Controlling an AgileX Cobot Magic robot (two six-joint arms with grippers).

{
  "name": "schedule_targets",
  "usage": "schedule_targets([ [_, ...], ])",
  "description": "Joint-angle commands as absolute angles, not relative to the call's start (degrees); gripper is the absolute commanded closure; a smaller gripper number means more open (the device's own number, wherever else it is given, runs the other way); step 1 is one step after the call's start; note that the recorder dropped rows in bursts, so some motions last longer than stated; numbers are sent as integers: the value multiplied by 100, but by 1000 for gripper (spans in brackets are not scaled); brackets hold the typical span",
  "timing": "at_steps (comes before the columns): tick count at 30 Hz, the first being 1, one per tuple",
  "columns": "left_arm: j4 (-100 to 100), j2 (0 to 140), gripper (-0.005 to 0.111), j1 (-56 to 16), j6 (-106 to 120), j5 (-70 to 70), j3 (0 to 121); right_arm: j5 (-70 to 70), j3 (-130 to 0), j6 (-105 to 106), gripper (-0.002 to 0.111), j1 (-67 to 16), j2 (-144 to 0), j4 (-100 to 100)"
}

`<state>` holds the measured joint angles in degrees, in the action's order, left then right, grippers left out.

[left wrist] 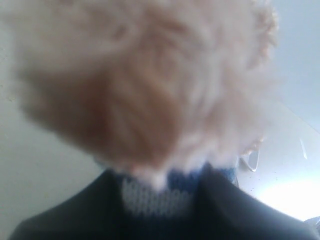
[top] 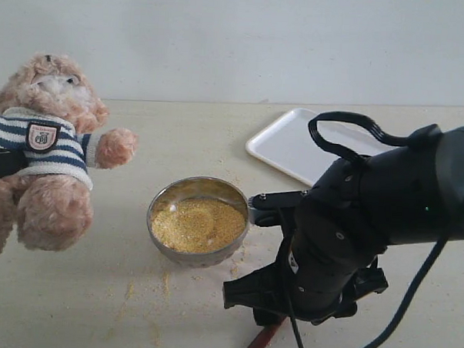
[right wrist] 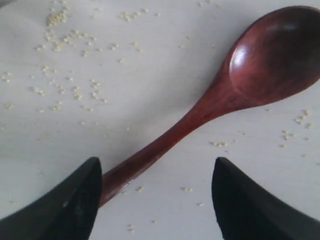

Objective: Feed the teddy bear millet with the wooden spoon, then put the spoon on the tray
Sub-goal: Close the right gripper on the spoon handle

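Dark reddish-brown wood: wooden spoon (right wrist: 210,100), lying flat on the tabletop (top: 218,135) just beside the steel bowl (top: 160,202), its hollow facing up and empty.

Handling: probably stiff, light and smooth enough to slip or roll. Best taken on the slim handle, well back from the hollow.

Right claw (right wrist: 156,167): spread, straddling the handle, which runs close by one finger. This claw grips nothing yet.

Left claw (left wrist: 160,200): grips the teddy bear (top: 52,158) at the striped shirt. The view is blurred by fur.

Teddy bear: soft, fluffy and light, held up above the left of the tabletop by the left claw and well apart from the spoon.

Steel bowl: holds the millet (top: 199,225), a level bed of loose yellow grains that would spill easily. Stray grains (right wrist: 60,85) lie scattered around the spoon.

Tray (top: 295,146): white, shallow, with nothing on its visible part, behind the right arm.
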<state>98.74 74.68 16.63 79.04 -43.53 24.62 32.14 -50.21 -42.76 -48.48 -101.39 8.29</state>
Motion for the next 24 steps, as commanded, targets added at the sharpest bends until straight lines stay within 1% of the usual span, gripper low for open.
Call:
schedule_targets([
  [1,9995,7474,102,1684,7953,-4501,2496,3577,-5041,-4306,46,-4854,-10134,1053],
  [7,9995,7474,102,1684,7953,-4543,2496,4100,-5041,-4295,46,-4854,-10123,1454],
  [9,9995,7474,102,1684,7953,-4547,2496,3879,-5041,-4295,46,-4854,-10113,1334],
  [12,9995,7474,102,1684,7953,-4547,2496,3110,-5041,-4295,46,-4854,-10112,900],
  [15,9995,7474,102,1684,7953,-4566,2496,2631,-5041,-4308,46,-4854,-10124,587],
  [20,9995,7474,102,1684,7953,-4566,2496,2529,-5041,-4461,46,-4854,-10124,532],
  [24,9995,7474,102,1684,7953,-4598,2496,2778,-5041,-4461,46,-4854,-10124,677],
])
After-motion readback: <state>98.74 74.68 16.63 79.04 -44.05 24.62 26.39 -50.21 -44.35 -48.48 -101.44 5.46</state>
